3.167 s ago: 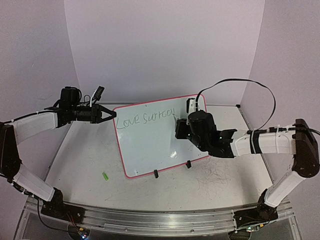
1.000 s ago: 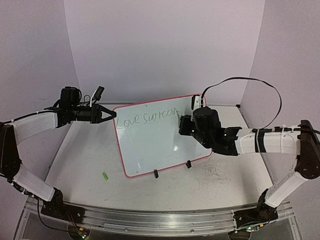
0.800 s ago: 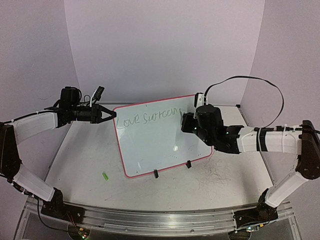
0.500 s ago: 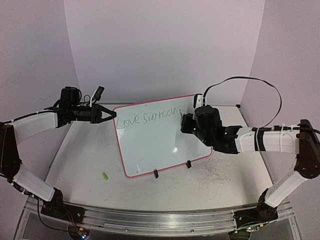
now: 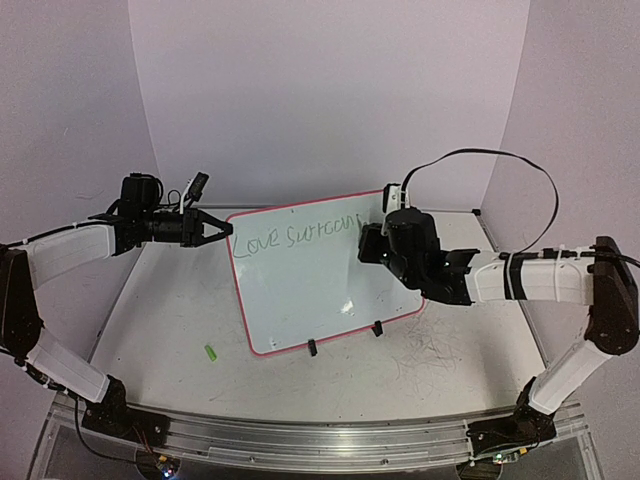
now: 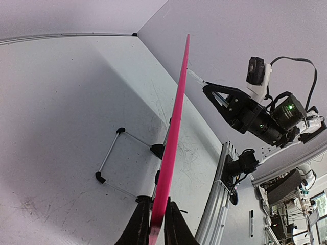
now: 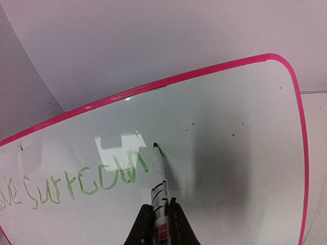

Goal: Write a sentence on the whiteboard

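Observation:
The whiteboard (image 5: 300, 290) stands tilted on the table, white with a pink rim. My left gripper (image 5: 222, 231) is shut on its upper left corner; in the left wrist view the fingers pinch the pink edge (image 6: 176, 117) at the gripper (image 6: 156, 224). The sentence (image 5: 295, 238) is one line of thin green lettering along the top, starting with "Love". My right gripper (image 7: 159, 217) is shut on a white marker (image 7: 158, 178). The marker's dark tip touches the board (image 7: 230, 168) just right of the last green letter (image 7: 125, 168).
A small green cap (image 5: 211, 352) lies on the table near the left front. Two black clip feet (image 5: 312, 347) hold the board's lower edge. A wire stand (image 6: 110, 153) props it from behind. Grey scribble marks (image 5: 430, 355) cover the table at the right. Walls close the back and sides.
The right gripper with the marker has moved slightly up and to the right at the end of the green line, which grew by a letter. The left gripper has not moved.

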